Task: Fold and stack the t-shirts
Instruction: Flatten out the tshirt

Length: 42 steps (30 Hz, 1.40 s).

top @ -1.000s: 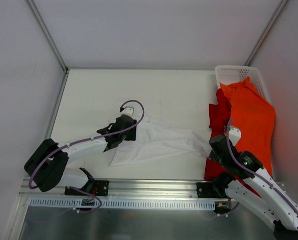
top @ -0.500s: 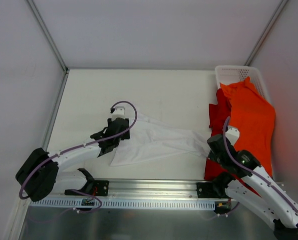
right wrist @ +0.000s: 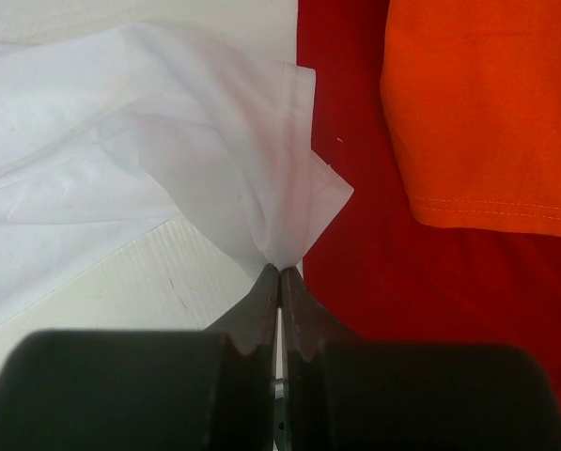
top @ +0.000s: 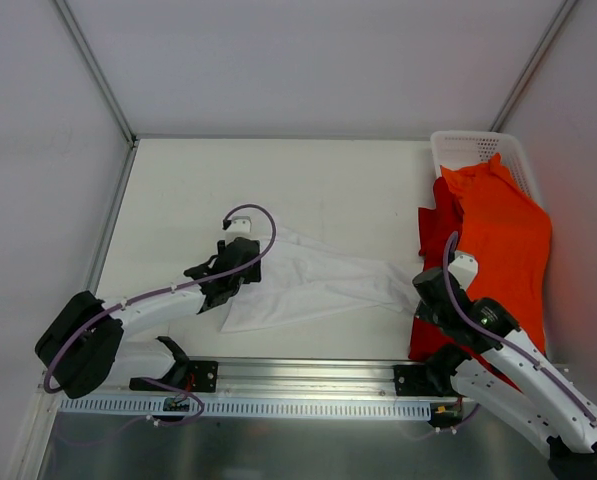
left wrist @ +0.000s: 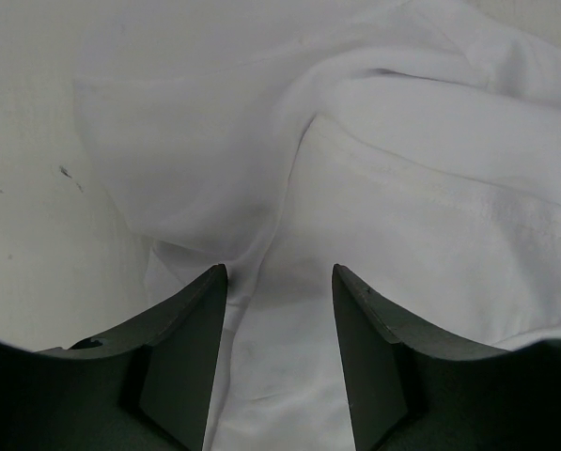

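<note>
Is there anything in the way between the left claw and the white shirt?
No, nothing visible. The left gripper is open right over the white t-shirt, with only its cloth showing between the fingers. The right gripper is shut on a corner of the same shirt.

Top view: fixed above and behind the arm bases, facing down and forward, whole table [top: 328, 180] in frame.
Left wrist view: close, looking past the left gripper [left wrist: 280, 274] onto the white shirt [left wrist: 374, 169].
Right wrist view: close, looking past the right gripper [right wrist: 280, 272] at that shirt's corner, the red shirt [right wrist: 374, 282] and orange shirt [right wrist: 487, 103].
Shared: white shirt in all three; red and orange in top and right wrist.
</note>
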Each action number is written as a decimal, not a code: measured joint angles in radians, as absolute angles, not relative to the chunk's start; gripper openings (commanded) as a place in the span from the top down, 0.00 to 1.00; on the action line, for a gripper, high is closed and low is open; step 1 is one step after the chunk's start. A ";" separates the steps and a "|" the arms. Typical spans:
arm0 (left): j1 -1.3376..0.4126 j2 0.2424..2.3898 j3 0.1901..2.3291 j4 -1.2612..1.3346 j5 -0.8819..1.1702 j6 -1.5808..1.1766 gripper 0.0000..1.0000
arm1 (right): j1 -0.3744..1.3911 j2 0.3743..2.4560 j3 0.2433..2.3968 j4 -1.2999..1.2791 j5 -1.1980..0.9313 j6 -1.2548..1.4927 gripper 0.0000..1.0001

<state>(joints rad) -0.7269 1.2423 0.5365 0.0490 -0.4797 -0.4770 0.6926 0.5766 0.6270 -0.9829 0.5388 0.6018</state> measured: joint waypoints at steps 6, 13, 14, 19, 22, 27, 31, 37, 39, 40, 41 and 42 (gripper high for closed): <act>-0.728 1.148 0.501 0.047 -0.443 -0.489 0.52 | 0.693 0.590 0.627 -0.982 0.539 0.601 1.00; -0.759 1.114 0.482 0.047 -0.415 -0.521 0.52 | 0.693 0.602 0.627 -0.980 0.539 0.601 1.00; -0.766 1.115 0.479 0.047 -0.414 -0.525 0.52 | 0.693 0.603 0.627 -0.980 0.539 0.601 1.00; -0.793 1.159 0.478 0.034 -0.430 -0.557 0.52 | 0.693 0.607 0.627 -0.980 0.538 0.601 1.00; -0.793 1.190 0.477 0.004 -0.448 -0.582 0.52 | 0.693 0.608 0.627 -0.980 0.538 0.601 1.00; -0.793 1.213 0.476 -0.042 -0.502 -0.620 0.52 | 0.699 0.607 0.627 -0.980 0.538 0.601 1.00; -0.793 1.223 0.476 -0.064 -0.535 -0.647 0.52 | 0.704 0.603 0.627 -0.980 0.538 0.601 1.00; -0.793 1.223 0.476 -0.075 -0.559 -0.669 0.52 | 0.705 0.602 0.627 -0.980 0.539 0.601 1.00; -0.793 1.224 0.476 -0.077 -0.559 -0.670 0.52 | 0.705 0.602 0.627 -0.980 0.540 0.601 1.00; -0.793 1.225 0.476 -0.079 -0.559 -0.672 0.52 | 0.705 0.602 0.627 -0.980 0.540 0.601 1.00; -0.793 1.225 0.476 -0.080 -0.559 -0.672 0.53 | 0.705 0.602 0.627 -0.980 0.542 0.601 1.00; -0.793 1.225 0.476 -0.081 -0.559 -0.673 0.53 | 0.705 0.602 0.627 -0.980 0.542 0.602 1.00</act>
